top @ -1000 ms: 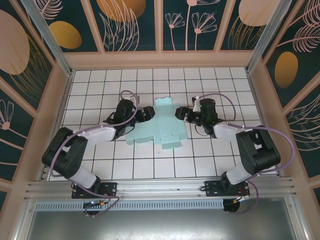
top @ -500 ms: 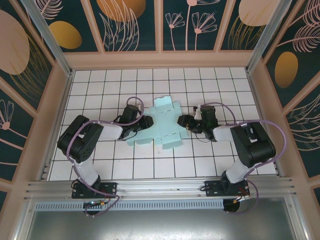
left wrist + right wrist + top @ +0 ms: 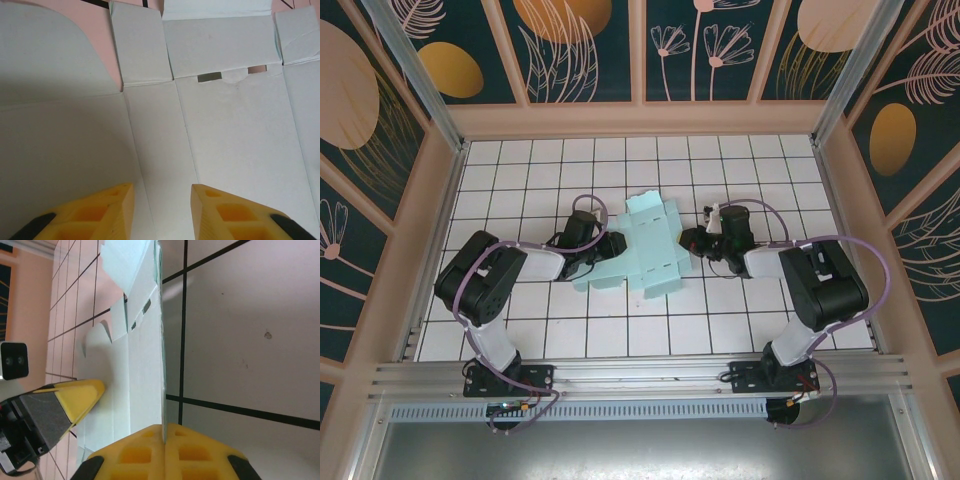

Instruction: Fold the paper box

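White tiled table [image 3: 620,335], floral teal walls [image 3: 590,50]

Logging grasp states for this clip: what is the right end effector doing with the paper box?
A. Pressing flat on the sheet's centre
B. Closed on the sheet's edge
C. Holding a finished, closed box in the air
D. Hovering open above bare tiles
B: in the right wrist view the right end effector has its jaws closed together, with the raised edge of the paper box pinched between them.

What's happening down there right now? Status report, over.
Left gripper open over the paper box. Right gripper shut on its edge. Sheet unfolded on the tiled table.
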Robot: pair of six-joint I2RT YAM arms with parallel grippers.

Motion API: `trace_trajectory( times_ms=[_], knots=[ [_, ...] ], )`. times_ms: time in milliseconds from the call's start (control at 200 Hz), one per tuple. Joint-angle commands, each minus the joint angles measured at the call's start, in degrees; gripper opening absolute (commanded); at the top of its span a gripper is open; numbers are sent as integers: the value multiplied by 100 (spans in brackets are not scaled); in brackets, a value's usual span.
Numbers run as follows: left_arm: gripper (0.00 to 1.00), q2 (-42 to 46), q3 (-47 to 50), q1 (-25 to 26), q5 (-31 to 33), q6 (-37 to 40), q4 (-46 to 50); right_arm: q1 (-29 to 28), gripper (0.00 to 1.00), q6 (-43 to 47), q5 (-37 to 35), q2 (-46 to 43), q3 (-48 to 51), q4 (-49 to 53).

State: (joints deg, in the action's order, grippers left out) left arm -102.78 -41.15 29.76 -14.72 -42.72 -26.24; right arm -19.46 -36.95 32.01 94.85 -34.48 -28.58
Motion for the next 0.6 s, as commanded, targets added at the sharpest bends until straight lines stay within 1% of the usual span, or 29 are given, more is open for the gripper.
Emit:
trace_trajectory(
  times_ms=[0,120,185,235,300,310,365,450,460,510,581,596],
  knots=[
    [36,-57,168,4,83,-30,356,23,0,71,50,1,-114,-150],
    [37,-8,174,10,91,-17,356,4,0,241,-200,-112,-120,5],
    [41,50,189,4,103,-28,307,-12,0,427,-342,-172,-169,218],
    [50,163,241,5,126,-51,217,-28,0,659,-429,-194,-282,491],
    [64,410,334,10,237,-53,102,-78,0,1075,-674,-235,-477,988],
    [65,415,359,4,254,-57,71,-96,0,1148,-712,-238,-517,1063],
    [76,893,494,5,459,-53,-63,-163,0,1610,-993,-245,-739,1542],
    [88,1317,495,2,875,30,178,-320,0,2323,-1640,-160,-1217,2404],
    [91,1363,487,1,912,47,222,-339,0,2407,-1725,-151,-1284,2529],
    [98,1551,501,3,1084,83,329,-486,0,2746,-2297,-33,-1628,3030],
    [99,1735,545,-4,1241,104,398,-721,0,3082,-3234,138,-2030,3599],
    [99,1762,553,-9,1265,106,423,-778,0,3131,-3525,185,-2110,3704]
  ],
)
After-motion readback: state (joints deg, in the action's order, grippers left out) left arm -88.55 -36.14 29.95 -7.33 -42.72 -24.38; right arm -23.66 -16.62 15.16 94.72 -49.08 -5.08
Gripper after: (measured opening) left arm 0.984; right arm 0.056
